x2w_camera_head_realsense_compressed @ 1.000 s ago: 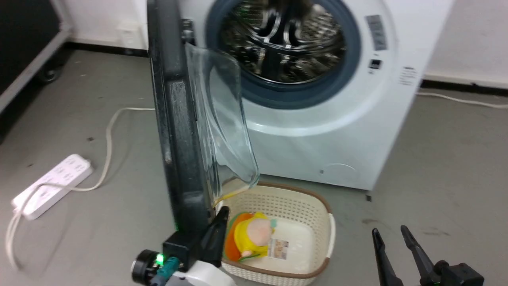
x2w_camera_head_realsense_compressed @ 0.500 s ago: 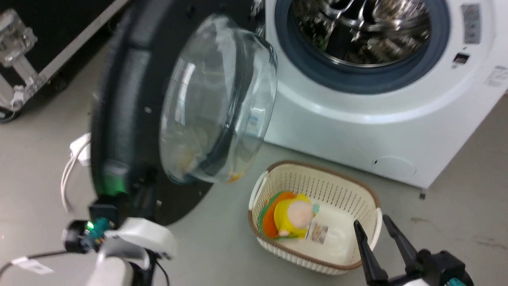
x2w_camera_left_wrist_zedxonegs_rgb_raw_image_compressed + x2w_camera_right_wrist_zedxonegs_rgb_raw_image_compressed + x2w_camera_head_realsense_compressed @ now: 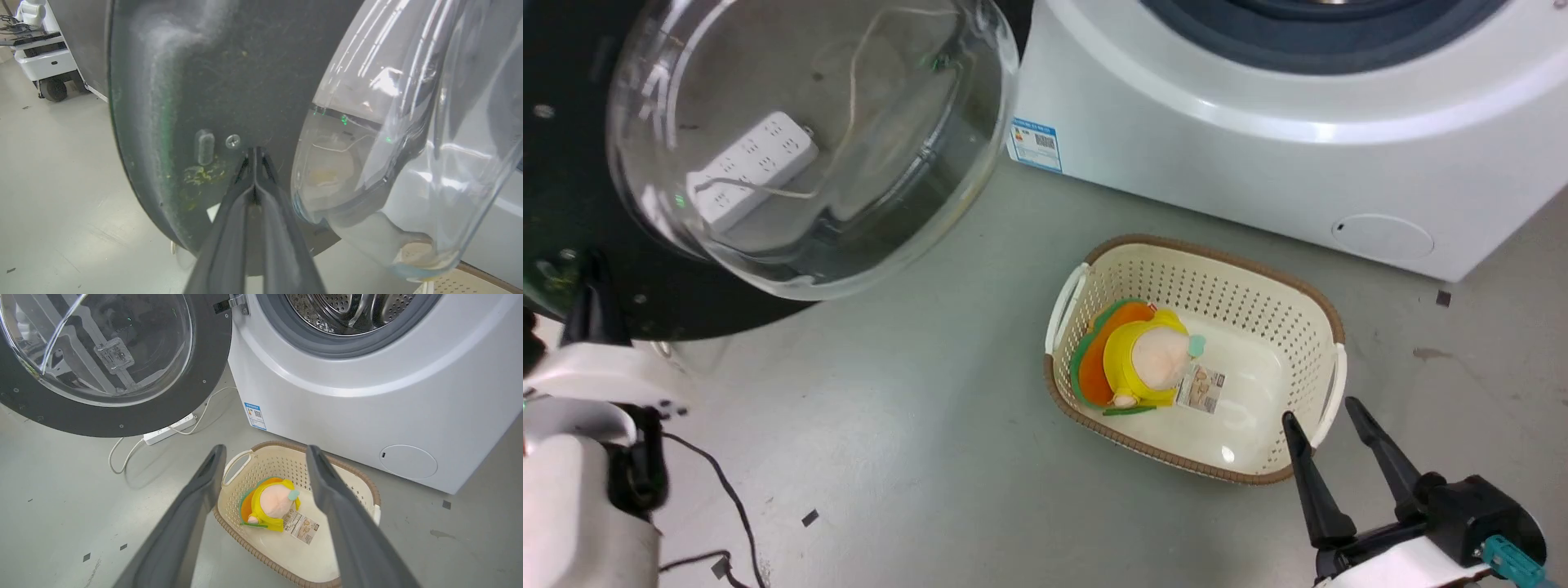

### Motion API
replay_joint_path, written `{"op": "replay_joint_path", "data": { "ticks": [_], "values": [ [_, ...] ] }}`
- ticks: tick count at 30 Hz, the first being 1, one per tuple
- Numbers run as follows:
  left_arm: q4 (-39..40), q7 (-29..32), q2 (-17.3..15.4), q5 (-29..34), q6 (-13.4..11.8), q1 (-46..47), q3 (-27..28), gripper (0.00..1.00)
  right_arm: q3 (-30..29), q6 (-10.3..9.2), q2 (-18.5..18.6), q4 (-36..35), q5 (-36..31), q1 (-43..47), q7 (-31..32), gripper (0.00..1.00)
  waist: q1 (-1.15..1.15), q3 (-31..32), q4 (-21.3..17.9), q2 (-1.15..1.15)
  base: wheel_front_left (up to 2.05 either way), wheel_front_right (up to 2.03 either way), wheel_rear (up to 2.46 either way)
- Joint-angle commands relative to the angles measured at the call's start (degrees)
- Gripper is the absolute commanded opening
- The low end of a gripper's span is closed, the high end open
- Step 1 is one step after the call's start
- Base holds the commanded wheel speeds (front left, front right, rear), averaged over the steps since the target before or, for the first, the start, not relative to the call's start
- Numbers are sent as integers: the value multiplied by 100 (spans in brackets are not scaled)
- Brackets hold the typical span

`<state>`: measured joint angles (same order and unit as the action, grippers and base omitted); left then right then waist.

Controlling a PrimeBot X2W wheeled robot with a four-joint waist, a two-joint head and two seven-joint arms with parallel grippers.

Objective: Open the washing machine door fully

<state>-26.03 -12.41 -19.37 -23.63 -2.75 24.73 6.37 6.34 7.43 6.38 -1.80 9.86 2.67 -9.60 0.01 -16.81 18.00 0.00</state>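
door swinging wide under a closed left gripper

swinging well out from the machine (image 3: 1217,147) since a second ago, the door (image 3: 122,420) is now hanging far to its left with its inner face showing; the head camera is shifting too. its black ring is looking glossy but scuffed, and its glass bowl (image 3: 809,139) is bulging clear and smooth. the perforated cream basket (image 3: 1327,327) is sitting before the machine, probably for laundry, cradling a soft yellow toy (image 3: 1143,359). the right gripper (image 3: 1321,410) is hovering spread and empty above it. the left gripper (image 3: 254,153), fingers pinched together on nothing, is touching the ring beside a screw (image 3: 233,141), likely pushing.
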Motion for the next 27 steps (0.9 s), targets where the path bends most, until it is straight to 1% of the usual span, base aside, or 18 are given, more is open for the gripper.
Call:
{"op": "replay_joint_path", "data": {
  "ticks": [1,5,6,7,8,11,13,16,19,23,27],
  "values": [
    [-187,-75,-95,-62,56,223,83,0,-28,6,65,-75,-38,-122,43,100,-1,-106,-48,0,0,0,0],
    [-501,-124,-206,-117,144,460,146,0,-64,6,81,-154,-59,-146,92,100,-1,-193,-66,0,0,0,0],
    [-720,-152,-254,-130,199,622,154,0,-97,6,96,-197,-71,-151,118,100,-1,-235,-66,0,0,0,0],
    [-720,-152,-254,-130,199,622,154,0,-97,6,96,-197,-71,-151,118,100,-1,-235,-66,0,0,0,0],
    [-1005,-194,-327,-149,258,822,199,0,-106,6,114,-226,-75,-173,147,100,-1,-268,-88,0,0,0,0],
    [-1099,-223,-360,-131,293,902,228,0,-137,6,111,-229,-81,-195,133,100,-1,-242,-113,0,0,0,0],
    [-1103,-243,-350,-42,371,891,174,0,-193,6,93,-208,-76,-217,94,100,-1,-158,-151,0,0,0,0],
    [-917,-254,-298,186,465,733,46,0,-269,6,56,-126,-73,-234,5,100,-1,72,-241,0,0,0,0],
    [-434,-256,-93,445,488,404,-48,0,-420,6,-9,-39,-64,-235,-99,100,-1,366,-348,0,0,0,0],
    [252,-257,316,765,505,-183,-264,0,-670,6,-110,57,-69,-203,-228,100,-1,847,-558,0,0,0,0],
    [913,-258,733,933,527,-741,-440,0,-842,6,-175,29,-93,-197,-334,100,-1,1240,-855,0,0,0,0]
  ]
}}
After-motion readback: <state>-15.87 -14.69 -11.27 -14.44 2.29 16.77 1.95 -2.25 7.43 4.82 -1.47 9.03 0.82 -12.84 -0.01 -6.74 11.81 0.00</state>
